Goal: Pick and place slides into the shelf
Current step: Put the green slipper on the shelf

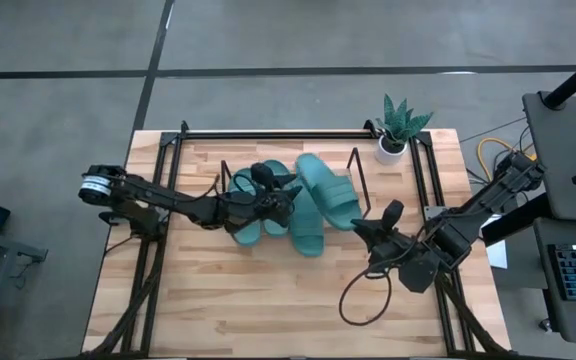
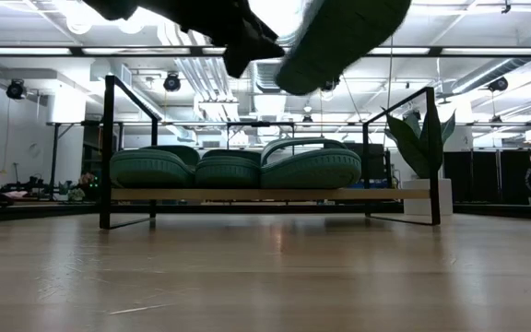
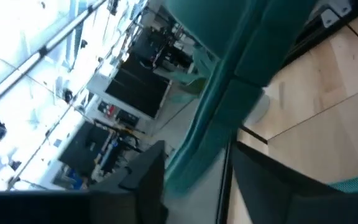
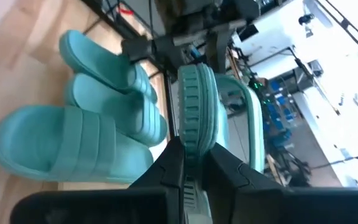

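The left tool [image 1: 273,200] hangs over the left half of the shelf [image 2: 404,195], above the slides parked there; it grips nothing (its own camera shows its fingers apart, with the teal slide beyond them). Three slides [image 2: 229,171] sit side by side on the shelf's wood base and fill it from the 9 o'clock end frame to past the middle. The only bare stretch of base is at the row's 3 o'clock end, just inside the right end frame.

The held slide [image 2: 339,32] is up in the air above the shelf, well clear of the bench [image 1: 268,300]. From overhead its long axis runs roughly from 11 to 5 o'clock. The right tool [image 4: 194,165] is clamped on its 5 o'clock end, pinching the sole on edge, so the slide reaches away from the tool toward 10 or 11 o'clock, over the parked row.

The move probably turns on this: the free slot lies below the slide and a little toward 3 o'clock of where it hangs. The slide likely has to shift that way and turn to match the others before it goes down. The right arm is plainly the nearer one (and already has the load).
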Controlling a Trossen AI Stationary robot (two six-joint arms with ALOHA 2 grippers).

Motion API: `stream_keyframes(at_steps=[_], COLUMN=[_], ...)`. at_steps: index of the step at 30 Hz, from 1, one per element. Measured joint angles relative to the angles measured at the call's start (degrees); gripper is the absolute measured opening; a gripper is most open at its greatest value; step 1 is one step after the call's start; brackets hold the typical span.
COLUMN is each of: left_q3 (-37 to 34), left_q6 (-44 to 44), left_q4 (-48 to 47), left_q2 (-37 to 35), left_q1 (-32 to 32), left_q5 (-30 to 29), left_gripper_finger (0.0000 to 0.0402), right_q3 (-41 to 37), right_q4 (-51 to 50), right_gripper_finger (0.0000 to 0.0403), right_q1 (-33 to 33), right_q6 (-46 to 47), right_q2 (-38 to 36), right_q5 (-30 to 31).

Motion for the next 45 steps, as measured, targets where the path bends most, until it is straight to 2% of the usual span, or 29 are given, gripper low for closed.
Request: stream_keyframes(at_steps=[3, 6, 11, 14, 17, 24, 29, 32, 35, 37, 45], left_q3=[0.0, -0.3, -0.3, -1.8, -4.8, -12.3, -17.7, -20.1, -21.8, -22.0, -21.9], left_q6=[-4.1, -10.5, -23.1, -29.4, -33.4, -39.7, -42.3, -42.6, -42.5, -42.5, -42.5], left_q4=[-6.9, -16.8, -30.8, -36.0, -35.6, -34.5, -34.0, -32.9, -31.2, -31.3, -29.9], left_q2=[-2.7, -6.4, -13.3, -18.3, -23.5, -36.0, -42.7, -45.1, -46.4, -46.9, -46.1], left_q1=[0.0, 0.0, -0.1, -0.5, -0.9, -2.3, -2.8, -2.8, -2.8, -2.8, -2.9], left_q5=[-1.8, -1.7, -0.7, 3.0, 5.9, 6.8, 8.0, 8.4, 8.5, 8.4, 8.5], left_gripper_finger=[0.0203, 0.0225, 0.0231, 0.0232, 0.0232, 0.0233, 0.0233, 0.0233, 0.0233, 0.0233, 0.0233], right_q3=[-0.6, -0.8, -0.8, -0.8, -0.7, 1.5, 5.6, 8.1, 9.2, 9.4, 9.2], right_q4=[-0.6, -0.5, -0.6, -0.9, -0.9, -3.0, -17.6, -31.8, -41.4, -42.8, -42.4], right_gripper_finger=[0.0025, 0.0025, 0.0025, 0.0025, 0.0025, 0.0024, 0.0024, 0.0024, 0.0024, 0.0024, 0.0024], right_q1=[0.0, 0.0, 0.0, 0.0, 0.3, 0.5, 0.9, 1.0, 1.4, 2.1, 3.5], right_q6=[0.9, 2.3, 5.0, 6.4, 7.6, 11.5, 26.9, 42.4, 54.7, 57.7, 58.9], right_q2=[0.0, 0.4, 2.3, 4.6, 7.4, 13.8, 15.9, 17.0, 18.4, 19.6, 24.6], right_q5=[0.5, 0.5, 0.8, 3.7, 6.5, 9.5, 9.2, 6.5, 3.5, 2.9, 0.0])
